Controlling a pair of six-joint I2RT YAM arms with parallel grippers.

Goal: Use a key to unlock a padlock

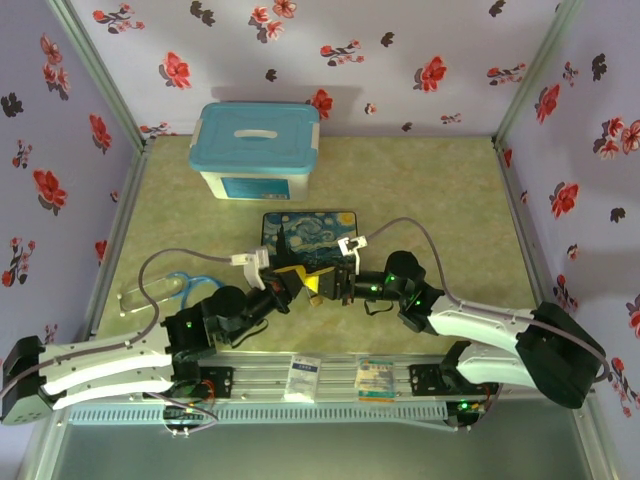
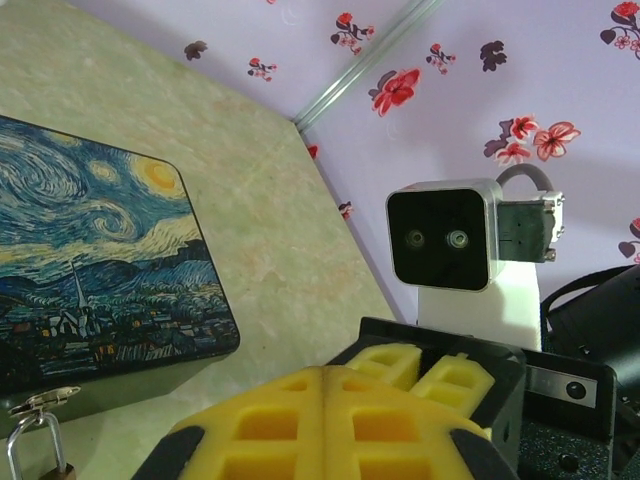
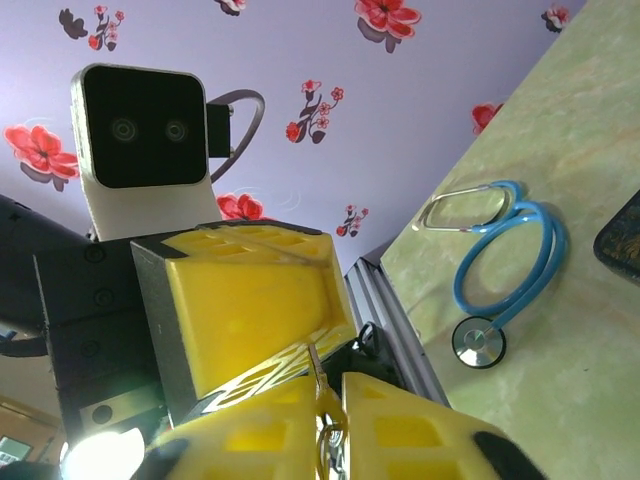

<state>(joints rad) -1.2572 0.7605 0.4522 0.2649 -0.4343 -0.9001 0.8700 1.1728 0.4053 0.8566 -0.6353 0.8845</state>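
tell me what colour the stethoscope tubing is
The stethoscope tubing is light blue, and it shows best in the right wrist view.

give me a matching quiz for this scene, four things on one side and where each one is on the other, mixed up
Things:
1. padlock
2. key
3. stethoscope
4. bin

Places:
A. far end of the table
B. poking up between the fingers of the right hand
C. at the clasp of the box
D. lying flat on the table's left side

Pairs: 1-C, 2-B, 3-D, 4-A
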